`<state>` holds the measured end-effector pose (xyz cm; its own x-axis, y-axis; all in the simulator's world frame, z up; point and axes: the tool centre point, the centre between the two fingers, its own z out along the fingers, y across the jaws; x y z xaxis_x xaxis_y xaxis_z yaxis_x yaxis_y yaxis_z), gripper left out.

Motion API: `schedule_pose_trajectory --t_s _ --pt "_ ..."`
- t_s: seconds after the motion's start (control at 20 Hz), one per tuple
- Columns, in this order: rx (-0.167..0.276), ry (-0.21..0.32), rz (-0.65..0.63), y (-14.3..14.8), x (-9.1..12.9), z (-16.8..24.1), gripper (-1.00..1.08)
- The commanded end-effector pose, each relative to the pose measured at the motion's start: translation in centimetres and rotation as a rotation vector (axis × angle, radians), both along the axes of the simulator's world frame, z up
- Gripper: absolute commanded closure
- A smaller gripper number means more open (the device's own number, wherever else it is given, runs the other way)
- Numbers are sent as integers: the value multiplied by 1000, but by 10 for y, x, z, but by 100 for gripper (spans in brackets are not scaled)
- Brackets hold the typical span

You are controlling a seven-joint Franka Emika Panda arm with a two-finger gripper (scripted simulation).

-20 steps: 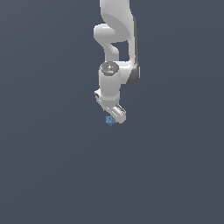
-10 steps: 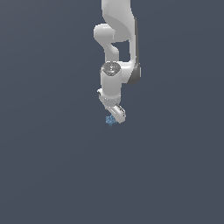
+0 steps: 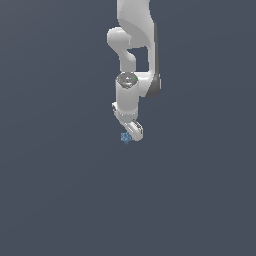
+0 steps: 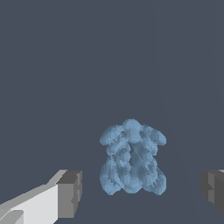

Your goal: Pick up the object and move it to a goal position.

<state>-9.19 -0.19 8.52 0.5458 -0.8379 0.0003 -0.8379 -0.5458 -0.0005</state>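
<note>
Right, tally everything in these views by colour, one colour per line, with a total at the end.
Light blue: 1, the speckled lump lying between the open gripper's fingertips.
White: 1, the robot arm, whose gripper carries dark grey finger pads.
Total: 2 things, on a plain dark grey surface.

The arm (image 3: 134, 55) is smooth white with rounded links and dark grey seams. A grey disc caps one joint. The fingers (image 4: 69, 194) are white with dark grey pads.

Arm (image 3: 134, 55) vertical, jaws apart
</note>
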Motion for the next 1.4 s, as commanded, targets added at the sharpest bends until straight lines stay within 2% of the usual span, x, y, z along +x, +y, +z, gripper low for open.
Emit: schedule_pose_trajectory --t_s 0.0,0.3,0.6,0.65,1.35 --pt "0 1 -1 0 -1 -8 -92" --pt "0 1 -3 0 -1 -35 -92" --pt "0 1 -4 0 -1 -44 -92" --pt "0 1 -4 0 -1 -44 108" --pt "0 -1 -4 -5 0 -43 108"
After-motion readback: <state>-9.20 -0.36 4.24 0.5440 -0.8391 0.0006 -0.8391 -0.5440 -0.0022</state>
